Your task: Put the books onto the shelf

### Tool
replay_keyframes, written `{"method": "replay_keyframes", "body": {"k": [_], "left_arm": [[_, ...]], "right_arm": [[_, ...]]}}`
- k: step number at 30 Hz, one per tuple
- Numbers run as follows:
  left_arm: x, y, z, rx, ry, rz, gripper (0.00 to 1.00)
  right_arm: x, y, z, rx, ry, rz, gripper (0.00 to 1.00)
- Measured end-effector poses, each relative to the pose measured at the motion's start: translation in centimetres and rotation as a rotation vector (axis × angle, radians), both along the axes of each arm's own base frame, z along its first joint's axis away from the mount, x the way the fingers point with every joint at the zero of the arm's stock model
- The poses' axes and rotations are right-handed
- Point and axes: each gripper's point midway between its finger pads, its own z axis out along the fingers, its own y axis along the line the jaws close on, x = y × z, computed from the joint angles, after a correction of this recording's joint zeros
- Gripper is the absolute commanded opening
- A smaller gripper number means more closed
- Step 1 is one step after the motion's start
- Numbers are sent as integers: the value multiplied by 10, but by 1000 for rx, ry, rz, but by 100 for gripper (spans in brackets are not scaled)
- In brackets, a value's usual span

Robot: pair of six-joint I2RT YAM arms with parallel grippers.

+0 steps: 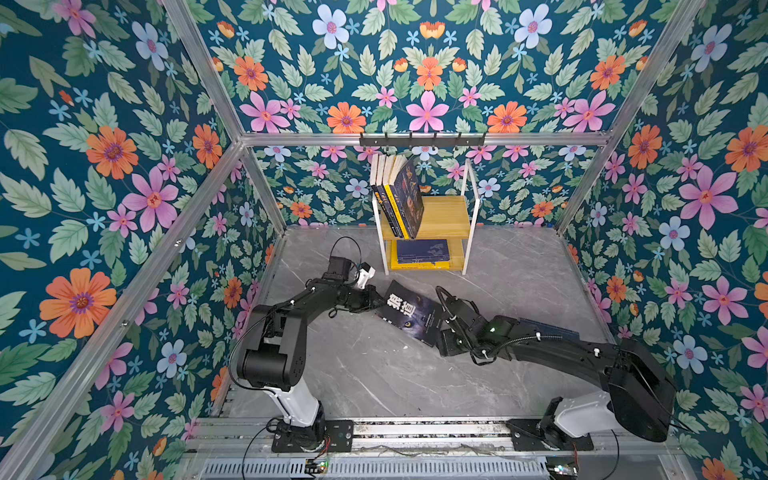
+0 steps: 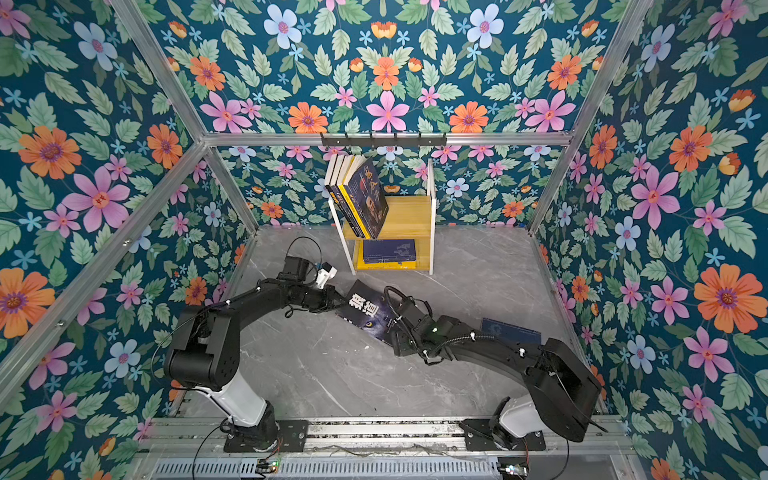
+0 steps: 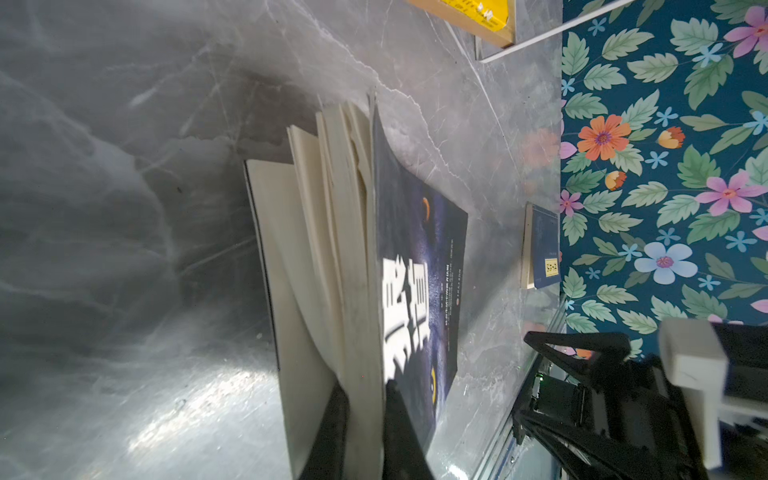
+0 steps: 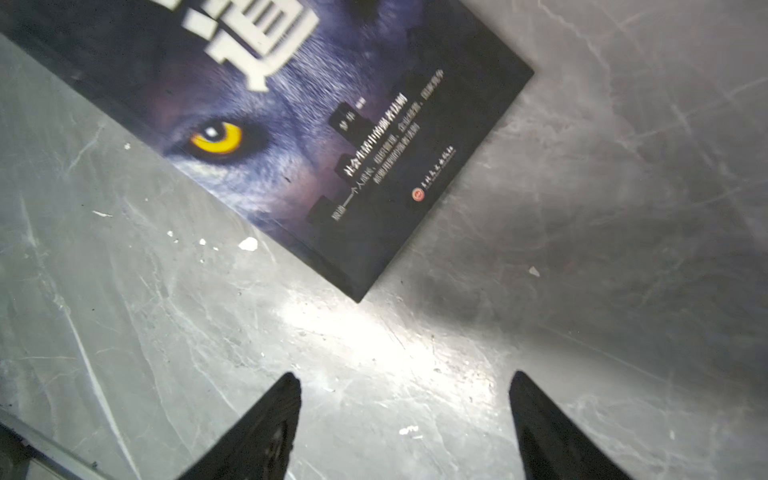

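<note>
- Counter (image 1: 374,374): grey marble, with the shelf (image 1: 446,216) at rear centre.
- Shelf: 2 tiers. The upper tier holds a leaning row of books (image 1: 399,195), and the rest of the board is bare. The lower tier holds 2 flat books (image 1: 422,251), navy on yellow.
- Wolf-eye book (image 1: 409,313): mid-counter, between the 2 arms.
- Navy book (image 1: 548,326): flat on the counter near the right wall, partly hidden behind the right arm.
- Left hand (image 3: 365,415): clamped on the wolf-eye book's edge. It pinches the front cover and some pages, while the remaining leaves and back cover sag apart.
- Right hand (image 4: 405,399): jaws wide and empty, above bare counter just beside the book's corner.
- Judgement: pick-up of the wolf-eye book is in hand. The next move calls for gathering the loose leaves, likely with right-hand support, before carrying the book to the upper tier's bare part.
</note>
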Motion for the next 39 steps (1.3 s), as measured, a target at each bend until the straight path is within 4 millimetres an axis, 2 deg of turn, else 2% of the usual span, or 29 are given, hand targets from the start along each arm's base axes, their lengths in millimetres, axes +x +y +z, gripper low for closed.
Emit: {"method": "replay_keyframes", "body": {"k": [3,7,10,14,18,22,25,28,30,32,34,35,36,38,39], "left_arm": [[0,-1,0,-4,4,0,0],[1,-2,0,-8,22,5,0],[1,-3,3,-15,15,1,0],[0,-3,2,-13,18,2,0],[-1,-3,3,-15,16,1,0],[0,-3,3,-18,23,3,0],[0,-4,4,-22,24,3,0],[-1,-4,3,-22,28,4,0],[-2,-4,3,-23,29,5,0],[-3,-3,4,-23,29,8,0],[-3,-3,5,-30,33,22,0],[-3,-3,6,-31,24,23,9],[-2,-3,8,-29,13,25,25],[-1,-1,12,-23,-14,28,45],[-2,1,15,-22,-20,32,51]], "right_arm": [[3,12,13,-59,-68,53,79],[2,34,15,-164,-163,170,79],[3,54,10,-255,-233,274,79],[13,80,-8,-369,-290,379,80],[27,92,-16,-438,-342,411,80],[37,94,-28,-509,-375,430,80],[45,95,-34,-548,-402,431,76],[50,95,-40,-577,-419,432,64],[53,93,-43,-592,-422,428,38],[56,92,-43,-607,-435,429,20],[59,88,-40,-647,-465,430,11],[59,88,-40,-659,-468,444,5],[60,87,-39,-669,-472,448,0],[62,87,-37,-672,-483,442,0],[62,84,-36,-673,-487,436,0]]}}
